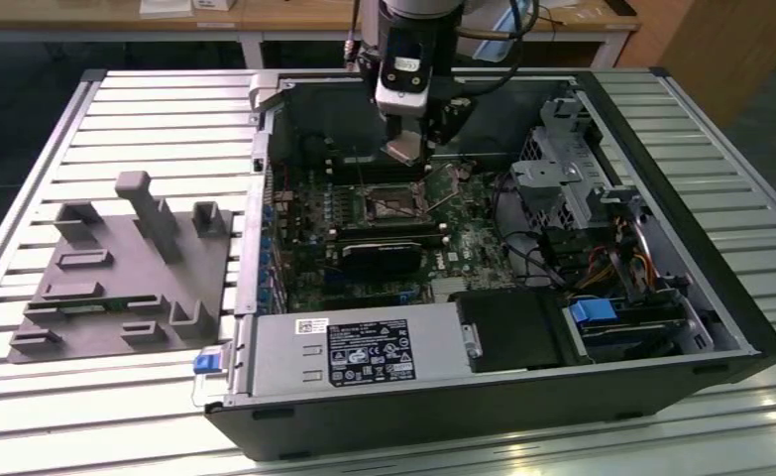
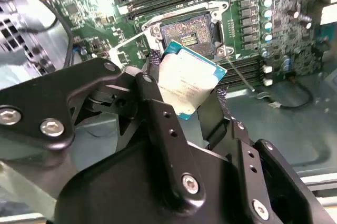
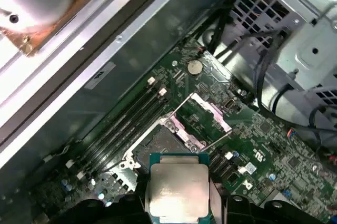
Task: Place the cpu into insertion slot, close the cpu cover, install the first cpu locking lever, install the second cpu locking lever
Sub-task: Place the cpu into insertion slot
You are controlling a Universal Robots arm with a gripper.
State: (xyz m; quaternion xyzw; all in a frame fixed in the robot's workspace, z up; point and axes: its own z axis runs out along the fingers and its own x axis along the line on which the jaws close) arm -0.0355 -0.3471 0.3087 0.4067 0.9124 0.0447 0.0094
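My gripper (image 1: 407, 151) hangs inside the open computer case, shut on the cpu (image 1: 405, 155). In both wrist views the black fingers (image 2: 152, 84) clamp the square silver-grey chip (image 2: 185, 83) (image 3: 177, 191) by two opposite edges, and it sits tilted. The insertion slot (image 2: 189, 31) (image 3: 157, 144) lies open on the green motherboard a short way beyond the chip, its dark contact field bare. The cpu cover (image 3: 202, 114), a silvery frame with a window, stands swung up beside the slot. A thin metal locking lever (image 2: 239, 74) sticks out next to the socket.
Long black memory slots (image 3: 124, 124) run beside the socket. A drive cage (image 1: 573, 169) and cables (image 1: 533, 248) fill the case on the exterior view's right; a power supply (image 1: 348, 352) sits at the front. A grey fixture plate (image 1: 123, 268) lies on the slatted table (image 1: 97, 397).
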